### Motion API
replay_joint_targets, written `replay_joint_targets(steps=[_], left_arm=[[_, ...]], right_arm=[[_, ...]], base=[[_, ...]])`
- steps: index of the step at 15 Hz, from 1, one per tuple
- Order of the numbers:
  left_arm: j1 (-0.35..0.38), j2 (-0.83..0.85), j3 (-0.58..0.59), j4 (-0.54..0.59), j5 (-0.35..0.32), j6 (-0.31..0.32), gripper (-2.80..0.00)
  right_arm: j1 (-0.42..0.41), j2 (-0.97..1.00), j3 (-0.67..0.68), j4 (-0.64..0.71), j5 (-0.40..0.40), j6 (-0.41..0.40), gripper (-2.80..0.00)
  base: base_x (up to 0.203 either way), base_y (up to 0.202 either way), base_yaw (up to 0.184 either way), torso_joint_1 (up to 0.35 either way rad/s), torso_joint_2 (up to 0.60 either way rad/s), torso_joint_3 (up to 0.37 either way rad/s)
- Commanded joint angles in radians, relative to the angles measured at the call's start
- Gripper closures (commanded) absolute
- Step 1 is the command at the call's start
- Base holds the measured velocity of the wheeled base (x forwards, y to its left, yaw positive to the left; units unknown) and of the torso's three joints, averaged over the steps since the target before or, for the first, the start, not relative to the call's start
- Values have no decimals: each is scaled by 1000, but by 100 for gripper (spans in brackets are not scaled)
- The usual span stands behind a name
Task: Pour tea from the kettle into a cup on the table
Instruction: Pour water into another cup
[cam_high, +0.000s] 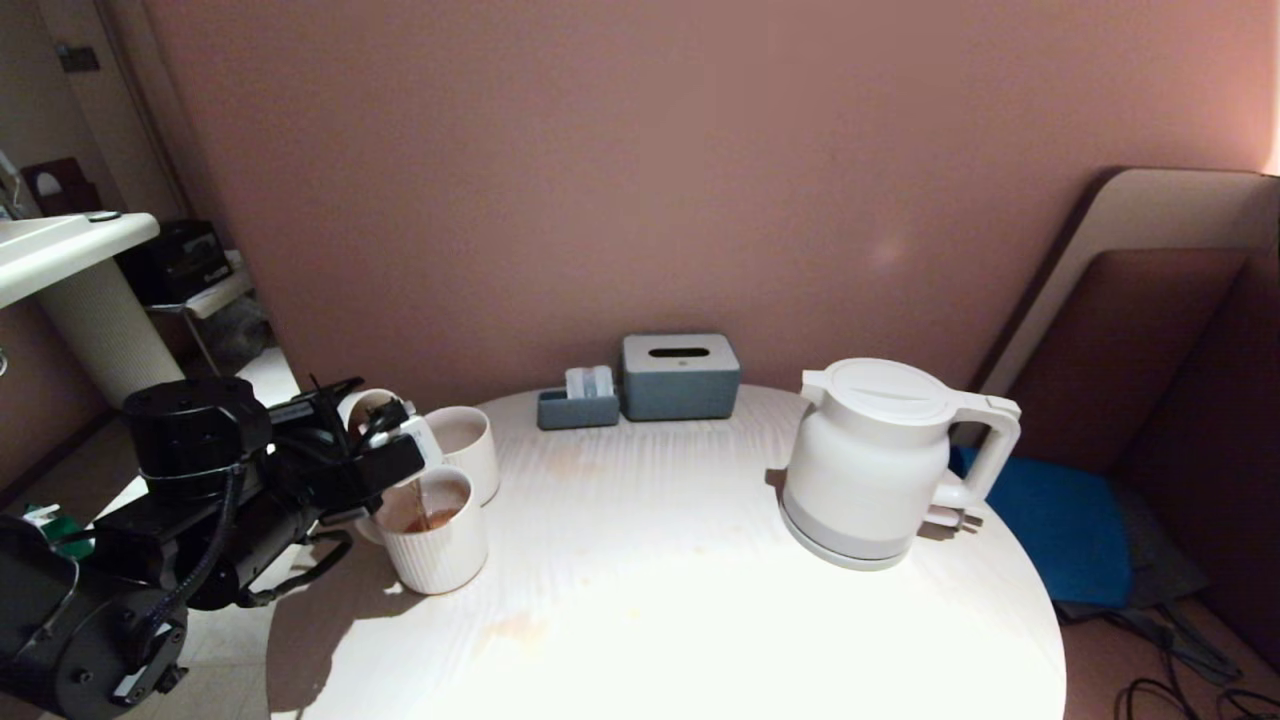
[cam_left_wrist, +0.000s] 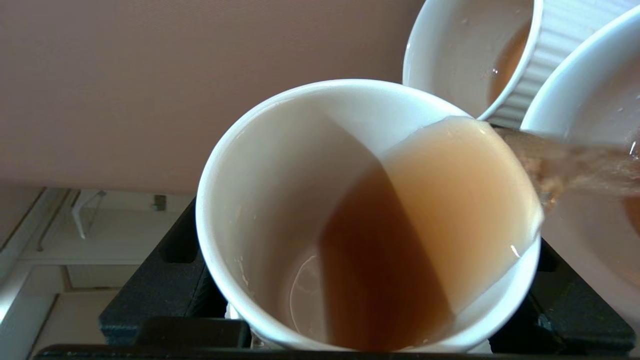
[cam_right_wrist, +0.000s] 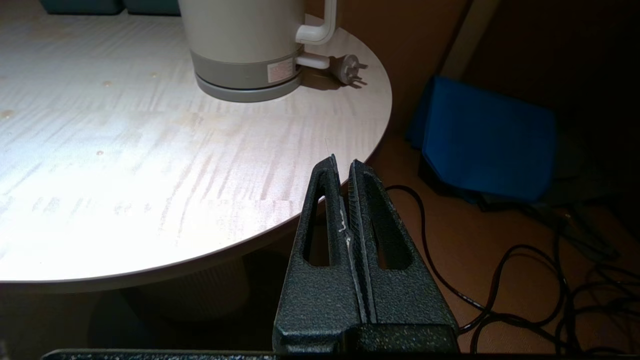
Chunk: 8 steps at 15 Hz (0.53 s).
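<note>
1. Nearest me, the right gripper (cam_right_wrist: 344, 167) hangs low just off the near edge of the round pale wood-grain tabletop (cam_high: 650, 600), its fingers pressed fully together with nothing between them.
2. At the tabletop's left edge, the left gripper (cam_high: 385, 440) clasps a small plain white cup (cam_left_wrist: 320, 210), its fingers spread wide around the cup's body. The cup is tipped over.
3. Translucent reddish-orange tea (cam_left_wrist: 430, 220) runs over the cup's lip in a thin stream into a larger ribbed white mug (cam_high: 432, 540) standing just below it; a little tea already pools in that mug.
4. A second white mug (cam_high: 465, 445) stands right behind the first, touching or nearly so.
5. Well apart on the right, the large white electric kettle (cam_high: 880, 460) stands upright, lid on, handle facing right, its plug (cam_right_wrist: 350, 72) lying beside its base.
6. Farthest back, a grey tissue box (cam_high: 680, 375) sits beside a small grey holder (cam_high: 578, 400) near the wall.
</note>
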Motion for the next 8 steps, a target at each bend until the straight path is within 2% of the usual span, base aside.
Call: replay_joint_targets(steps=[1,5,8], left_arm=[[0,0,-4,-8,1,7,0],[1,9,-5,-9,-2,-18,0],[5,22,-6,-4,0,-141,0]], right_arm=[[0,1,0,0,0,0,0],[0,1,0,-1,0,0,0],[0,1,0,1,0,0,0]], base=[[0,0,0,0,0,0],[0,0,0,0,0,0],[0,0,0,0,0,0]])
